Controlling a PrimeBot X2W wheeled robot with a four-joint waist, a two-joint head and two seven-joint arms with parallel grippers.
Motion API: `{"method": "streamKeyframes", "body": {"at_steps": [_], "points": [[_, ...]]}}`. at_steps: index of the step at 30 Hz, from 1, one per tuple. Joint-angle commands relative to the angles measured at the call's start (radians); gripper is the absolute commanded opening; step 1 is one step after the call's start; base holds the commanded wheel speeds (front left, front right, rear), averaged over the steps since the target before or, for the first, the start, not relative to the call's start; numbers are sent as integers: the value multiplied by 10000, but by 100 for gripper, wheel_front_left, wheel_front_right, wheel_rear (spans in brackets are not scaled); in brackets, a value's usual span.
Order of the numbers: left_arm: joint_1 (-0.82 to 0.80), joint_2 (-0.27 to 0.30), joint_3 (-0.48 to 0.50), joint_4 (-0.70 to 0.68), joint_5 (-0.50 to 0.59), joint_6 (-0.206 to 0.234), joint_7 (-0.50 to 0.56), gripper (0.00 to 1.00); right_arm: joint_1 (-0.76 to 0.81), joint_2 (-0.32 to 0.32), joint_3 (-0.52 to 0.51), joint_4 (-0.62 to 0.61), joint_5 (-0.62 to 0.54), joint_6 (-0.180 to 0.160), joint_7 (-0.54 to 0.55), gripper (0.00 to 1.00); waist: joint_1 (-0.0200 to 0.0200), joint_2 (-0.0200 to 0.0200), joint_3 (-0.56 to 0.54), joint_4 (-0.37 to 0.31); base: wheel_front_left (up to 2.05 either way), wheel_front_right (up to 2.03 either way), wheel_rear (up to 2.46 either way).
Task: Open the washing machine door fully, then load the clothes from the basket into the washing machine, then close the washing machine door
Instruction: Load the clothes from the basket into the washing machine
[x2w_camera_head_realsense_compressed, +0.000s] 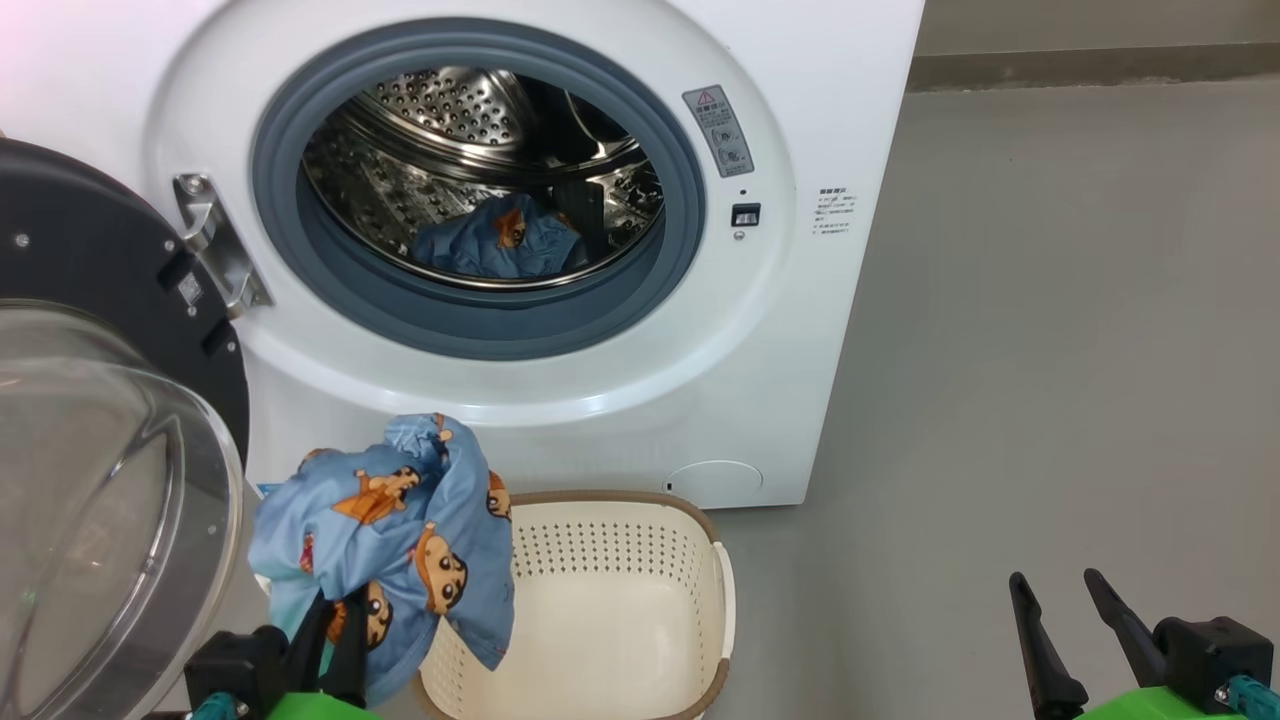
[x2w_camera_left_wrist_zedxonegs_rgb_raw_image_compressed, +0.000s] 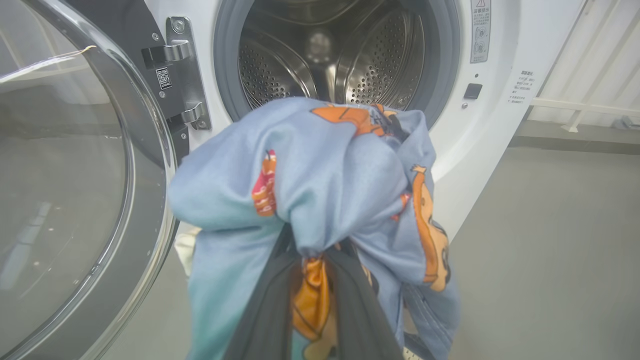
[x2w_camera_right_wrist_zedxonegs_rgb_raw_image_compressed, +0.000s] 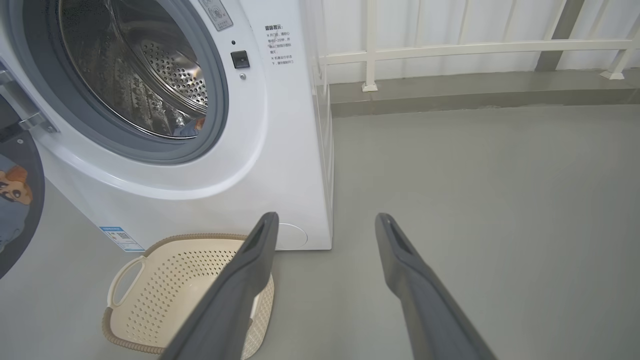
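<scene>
The white washing machine (x2w_camera_head_realsense_compressed: 820, 120) stands with its round black door (x2w_camera_head_realsense_compressed: 90, 250) swung wide to the left, the glass porthole bulging toward me. One piece of the blue cartoon-print clothes (x2w_camera_head_realsense_compressed: 500, 245) lies in the steel drum. My left gripper (x2w_camera_head_realsense_compressed: 335, 625) is shut on another bundle of the clothes (x2w_camera_head_realsense_compressed: 400, 520), which hangs above the left edge of the cream basket (x2w_camera_head_realsense_compressed: 620, 560). In the left wrist view the clothes (x2w_camera_left_wrist_zedxonegs_rgb_raw_image_compressed: 325, 175) drape over the fingers (x2w_camera_left_wrist_zedxonegs_rgb_raw_image_compressed: 265, 310) before the drum opening. My right gripper (x2w_camera_head_realsense_compressed: 1055, 578) is open over the floor, right of the basket (x2w_camera_right_wrist_zedxonegs_rgb_raw_image_compressed: 165, 280).
Bare grey floor (x2w_camera_head_realsense_compressed: 1050, 350) stretches right of the machine. A white railing (x2w_camera_right_wrist_zedxonegs_rgb_raw_image_compressed: 450, 50) runs along the wall behind it. The open door (x2w_camera_left_wrist_zedxonegs_rgb_raw_image_compressed: 75, 175) takes up the room to the left of the held bundle. A blue label (x2w_camera_right_wrist_zedxonegs_rgb_raw_image_compressed: 120, 239) sits at the machine's lower corner.
</scene>
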Motion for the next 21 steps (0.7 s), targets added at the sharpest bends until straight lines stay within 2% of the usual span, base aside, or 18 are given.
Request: {"method": "streamKeyframes", "body": {"at_steps": [1,11,21], "points": [[-314,176,310,-356,16,86,-13,0,-315,-138,264,-223,145,44,-54,100,0,0,16,-11,0,0,0],[-813,68,130,-108,-91,-15,54,0,-491,-137,432,-267,145,44,-44,100,0,0,564,-306,0,0,0],[-2601,-255,-49,1326,-297,-352,23,0,-1044,-137,569,-339,28,44,-141,100,0,0,1779,-948,0,0,0]]}}
